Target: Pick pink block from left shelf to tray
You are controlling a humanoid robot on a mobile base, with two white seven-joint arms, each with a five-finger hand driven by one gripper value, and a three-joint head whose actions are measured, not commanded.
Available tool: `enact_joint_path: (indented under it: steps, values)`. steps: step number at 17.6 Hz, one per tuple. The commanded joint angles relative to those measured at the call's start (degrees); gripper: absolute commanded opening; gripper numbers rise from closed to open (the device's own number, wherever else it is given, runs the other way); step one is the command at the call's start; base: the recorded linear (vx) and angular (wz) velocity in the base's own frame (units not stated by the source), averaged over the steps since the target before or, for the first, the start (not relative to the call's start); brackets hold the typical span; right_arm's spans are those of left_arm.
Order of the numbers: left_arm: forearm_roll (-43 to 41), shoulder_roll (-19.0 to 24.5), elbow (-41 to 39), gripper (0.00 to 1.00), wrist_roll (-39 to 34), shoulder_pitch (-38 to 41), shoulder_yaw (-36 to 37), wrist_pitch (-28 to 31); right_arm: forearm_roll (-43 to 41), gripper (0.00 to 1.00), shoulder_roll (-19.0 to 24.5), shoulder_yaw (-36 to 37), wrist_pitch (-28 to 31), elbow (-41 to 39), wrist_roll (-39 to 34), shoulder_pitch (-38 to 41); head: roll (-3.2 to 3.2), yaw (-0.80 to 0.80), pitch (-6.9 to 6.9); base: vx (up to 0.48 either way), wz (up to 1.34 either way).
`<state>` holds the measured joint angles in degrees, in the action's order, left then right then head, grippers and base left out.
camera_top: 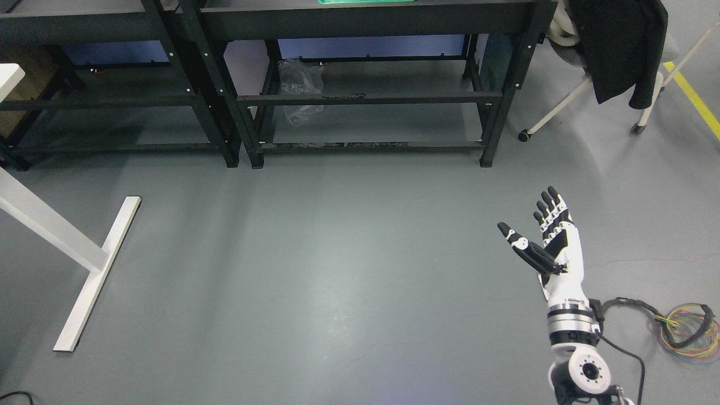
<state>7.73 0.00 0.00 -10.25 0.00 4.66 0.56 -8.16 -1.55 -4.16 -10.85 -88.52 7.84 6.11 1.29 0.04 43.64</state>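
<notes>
The right hand [548, 242] hangs low over the grey floor [337, 270], fingers straight and spread, thumb out, holding nothing; ahead stand two black shelves [360, 98], a green tray [365, 1] just showing on top; no pink block is visible, so its place and long axis cannot be told; best to find it before reaching.
</notes>
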Motion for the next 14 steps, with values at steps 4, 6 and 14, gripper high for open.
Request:
enact_joint_path:
  steps: [4,6,14]
  values:
    - [0.0,1.0,-1.0,1.0,0.0,-1.7,0.0,0.0,1.8,1.0,-1.4,0.3,2.0,0.0,-0.3,-1.2,0.0,0.0,0.0,0.148,0.06]
    - [0.0,1.0,-1.0,1.0,0.0,-1.7,0.0,0.0,18.8,0.99,-3.6,1.1,2.1,0.0,2.2,-2.3,0.0,0.0,0.0,0.224,-0.01]
    - [0.0,1.0,-1.0,1.0,0.0,-1.7,0.0,0.0,61.3,0.99,-11.6,-0.9,7.0,-1.7,10.4,-4.1,0.0,0.0,0.0,0.228,0.06]
